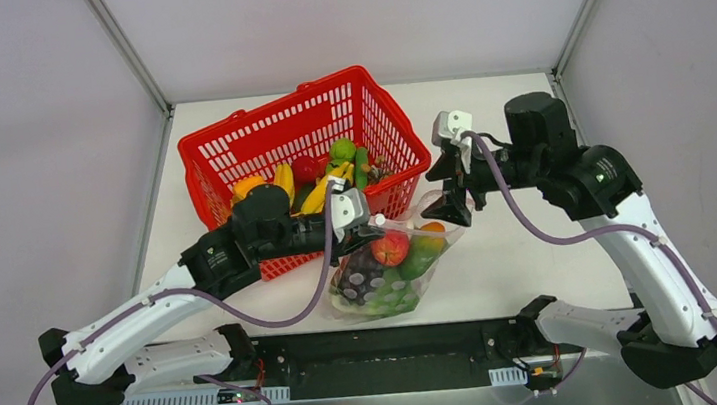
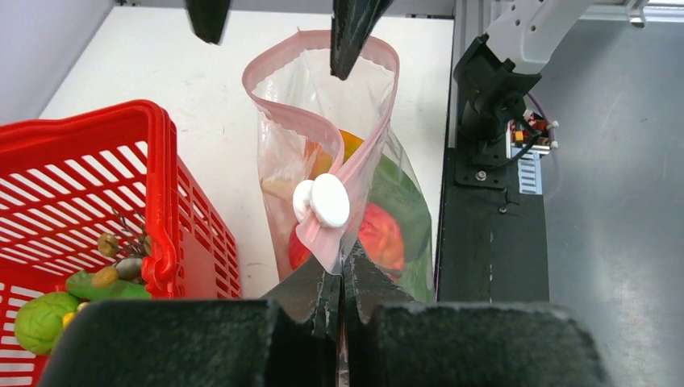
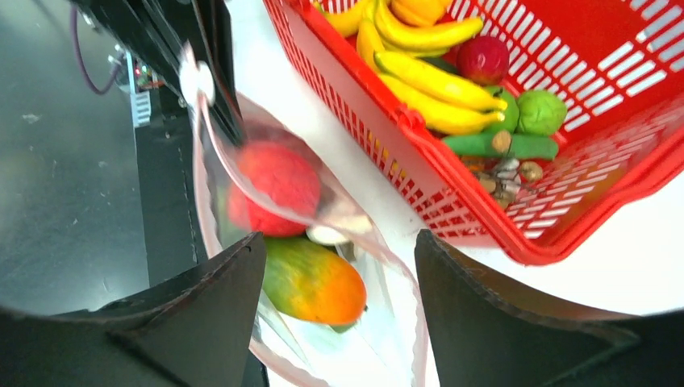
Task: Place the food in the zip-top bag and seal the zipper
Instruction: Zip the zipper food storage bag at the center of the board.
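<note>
**Arms – two.**
- The left gripper (image 2: 343, 278) has its jaws closed on the zipper (image 2: 302, 121), pinching the near end of the pink strip just below the one white slider (image 2: 323, 201).
- The right gripper (image 1: 456, 210) has its jaws spread and grips nothing. In the left wrist view one finger hangs over the far end of the bag mouth and the other stands outside it.

**Bag – one.**
- The bag (image 1: 393, 279) lies on the table (image 1: 522, 266), just in front of the basket (image 1: 228, 146) and between the two grippers.
- The mouth gapes at the far end and is drawn together only at the left jaws.

**Food in the bag, counted.**
- One bunch of grapes (image 1: 360, 271).
- One apple (image 1: 390, 249).
- One orange-and-green fruit (image 3: 314, 282).
- One white garlic (image 3: 327, 235).
- One lettuce (image 1: 390, 300).

**Basket – one, red mesh.**
- At least four bananas (image 3: 435, 81).
- One red fruit (image 3: 482, 58).
- One round green piece (image 3: 540, 111).
- One cucumber (image 3: 492, 145).
- One orange piece (image 3: 415, 10) at the edge of the view.
- Small brown bits lie beside the cucumber; their count cannot be told.
</note>
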